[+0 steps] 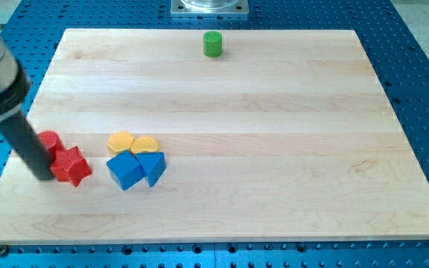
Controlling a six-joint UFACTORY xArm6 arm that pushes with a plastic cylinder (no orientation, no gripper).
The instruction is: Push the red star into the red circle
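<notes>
My tip (45, 176) against red star (71, 167)

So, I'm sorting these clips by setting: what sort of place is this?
Probably a robotics lab bench: a wooden board lies on a blue metal table drilled with rows of holes, small coloured blocks such as the red star sit on it, and my tip touches the star.

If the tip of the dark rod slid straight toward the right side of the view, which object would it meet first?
My tip already sits against the left side of the red star block, so it would meet that first. The red circle block lies just above, apparently out of that line.
</notes>
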